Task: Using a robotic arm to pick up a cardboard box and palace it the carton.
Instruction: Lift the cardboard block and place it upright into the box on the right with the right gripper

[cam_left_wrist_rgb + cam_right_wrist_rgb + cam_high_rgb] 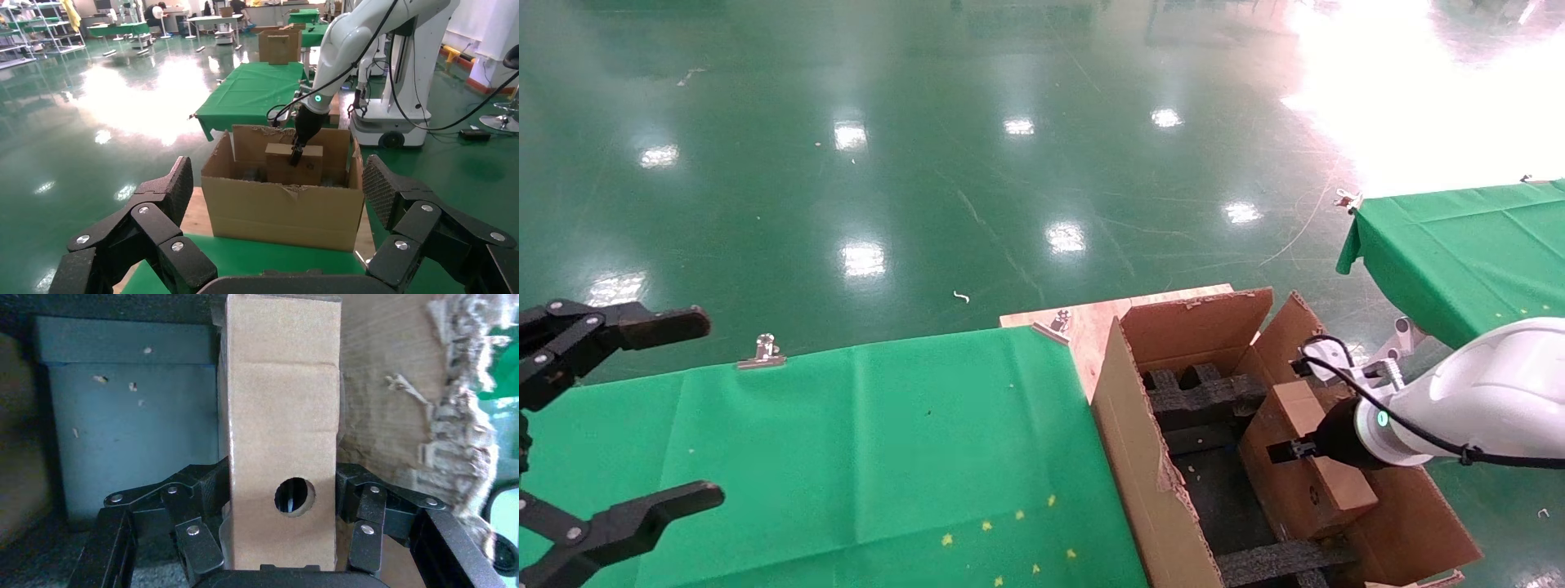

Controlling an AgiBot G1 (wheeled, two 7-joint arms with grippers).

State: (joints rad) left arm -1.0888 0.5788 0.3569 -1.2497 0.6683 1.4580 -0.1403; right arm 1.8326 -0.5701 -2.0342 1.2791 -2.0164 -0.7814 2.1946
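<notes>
- right gripper (283, 539) clenched on the cardboard box (1307, 457); fingers (205, 490) pressed against both broad sides of the box in the right wrist view; round hole in the box face sits between them
- cardboard box is inside the carton (1140, 457), along its right wall, tilted; small recycling mark shows on its lower face in the head view
- robotic arm (1475, 400), white with black wrist, reaches into the carton from the right; green light lit on the wrist; black cable runs along it
- carton stands open just right of the green-covered surface (846, 457), touching its edge; ragged torn flaps; black foam inserts (1205, 396) inside, beside the box
- left gripper (275, 233) released, jaws wide apart, holding nothing; hovers over the left side of the surface, well apart from the carton
- metal clips (762, 351) pin the cloth at the far edge; second green surface (1467, 245) at far right
</notes>
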